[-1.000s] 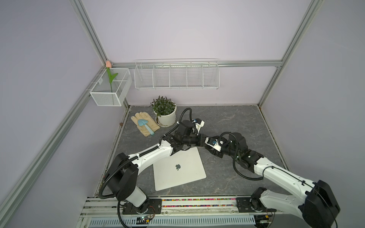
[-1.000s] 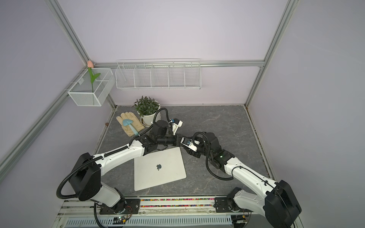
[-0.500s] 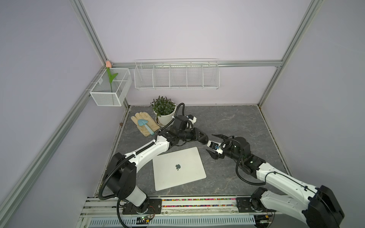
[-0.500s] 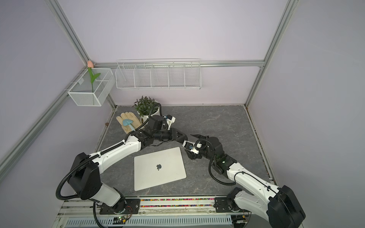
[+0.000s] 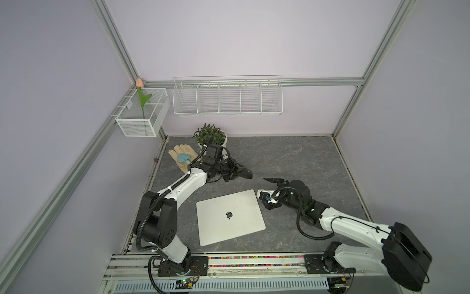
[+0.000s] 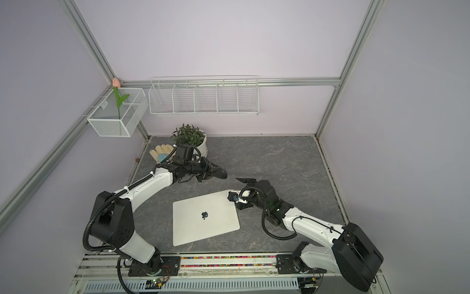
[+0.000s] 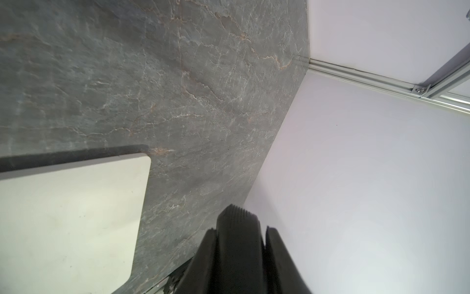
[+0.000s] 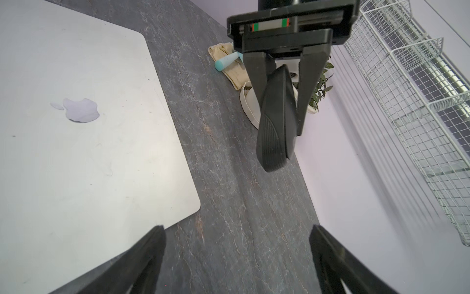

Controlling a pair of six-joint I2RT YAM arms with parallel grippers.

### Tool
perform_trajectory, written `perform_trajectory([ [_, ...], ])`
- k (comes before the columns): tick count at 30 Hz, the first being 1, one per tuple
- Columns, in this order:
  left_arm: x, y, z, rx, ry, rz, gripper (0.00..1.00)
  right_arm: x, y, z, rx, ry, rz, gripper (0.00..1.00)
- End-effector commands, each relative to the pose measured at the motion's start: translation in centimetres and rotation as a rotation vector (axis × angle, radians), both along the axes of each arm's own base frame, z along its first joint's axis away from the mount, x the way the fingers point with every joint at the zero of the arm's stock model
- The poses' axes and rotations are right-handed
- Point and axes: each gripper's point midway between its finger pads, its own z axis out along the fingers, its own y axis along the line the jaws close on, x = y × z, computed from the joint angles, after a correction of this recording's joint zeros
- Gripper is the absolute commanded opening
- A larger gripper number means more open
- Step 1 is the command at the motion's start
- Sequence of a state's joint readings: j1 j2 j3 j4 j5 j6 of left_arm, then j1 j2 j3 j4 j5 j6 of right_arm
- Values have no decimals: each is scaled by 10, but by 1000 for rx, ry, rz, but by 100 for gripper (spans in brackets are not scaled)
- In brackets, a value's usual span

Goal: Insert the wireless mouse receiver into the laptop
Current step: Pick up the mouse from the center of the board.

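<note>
L gripper (image 8: 279, 112) was clamped on black mouse (image 8: 276, 137) held above table (image 5: 292, 157), while R gripper (image 8: 236, 229) sat w/ jaws wide apart just beside far corner of laptop (image 5: 229, 216).

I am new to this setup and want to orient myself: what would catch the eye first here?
The closed silver laptop lies at the front centre of the table. Just behind it, the left gripper holds a black mouse. The right gripper stands open and empty by the laptop's far right corner.
</note>
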State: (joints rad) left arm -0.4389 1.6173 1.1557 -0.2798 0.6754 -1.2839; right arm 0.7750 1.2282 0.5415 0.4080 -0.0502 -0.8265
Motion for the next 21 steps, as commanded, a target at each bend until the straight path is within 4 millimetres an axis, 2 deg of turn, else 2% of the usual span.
perform_trajectory([
  [1, -10, -3, 15, -62, 92, 31, 0, 17, 10, 21, 139, -25, -83, 87],
  [4, -16, -5, 19, -69, 113, 30, 0, 26, 16, 25, 210, -26, -120, 74],
  [6, -21, -7, 22, -68, 113, 30, 0, 31, 20, 25, 241, -32, -128, 70],
  [11, -26, -11, 25, -69, 110, 23, 0, 41, 28, 23, 305, -31, -145, 68],
  [15, -30, -10, 21, -63, 121, 24, 0, 50, 28, 29, 363, -61, -181, 66],
  [21, -32, -8, 14, -51, 135, 29, 0, 50, 34, 36, 390, -62, -154, 63],
])
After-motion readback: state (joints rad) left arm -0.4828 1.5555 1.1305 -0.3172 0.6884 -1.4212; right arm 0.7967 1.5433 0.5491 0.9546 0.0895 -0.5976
